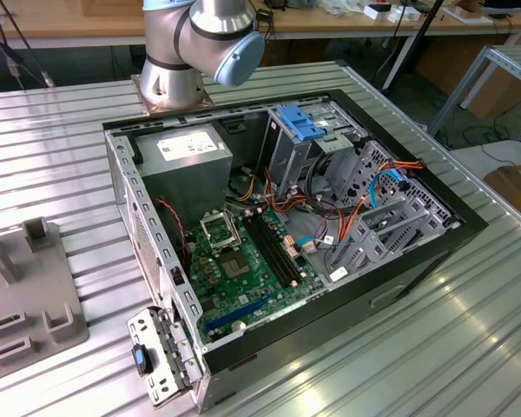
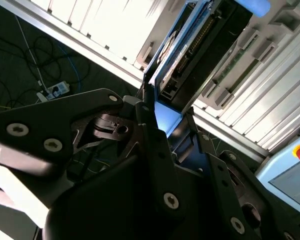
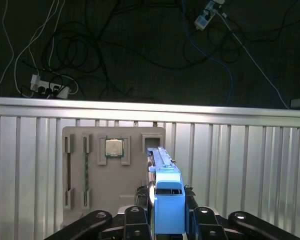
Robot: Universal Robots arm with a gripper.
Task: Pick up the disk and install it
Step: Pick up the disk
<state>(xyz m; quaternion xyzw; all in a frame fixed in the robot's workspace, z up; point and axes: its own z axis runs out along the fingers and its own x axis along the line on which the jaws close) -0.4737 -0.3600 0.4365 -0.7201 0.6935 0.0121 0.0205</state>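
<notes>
1. The gripper point(image 3: 166, 192) pinches the disk point(image 3: 168, 202). In the first wrist view a dark finger point(image 3: 190, 196) presses against each side of its bright blue frame.
2. In the second wrist view the gripper point(image 2: 167, 121) holds the disk point(image 2: 190, 50) on edge by one end. A pale label strip runs along its side, with print too small to read.
3. Just beyond the disk a grey tray point(image 3: 132, 180) lies on the ribbed metal table point(image 3: 240, 165). I cannot tell whether the disk's far end touches the tray.
4. The tray holds a square processor chip point(image 3: 113, 147), its marking unreadable, and a green memory stick point(image 3: 86, 165) in a slot.
5. Past the table's edge a power strip point(image 3: 49, 90) and loose cables lie on the dark floor.
6. In the exterior view the tray point(image 1: 17, 295) sits at the exterior view's left, beside an open computer case point(image 1: 399, 287).
7. Inside the case, the power supply point(image 1: 187, 152) carries a white label whose print cannot be read. A blue latch point(image 1: 300, 122) tops the drive cage.
8. The arm's base point(image 1: 169, 82) stands behind the case.
</notes>
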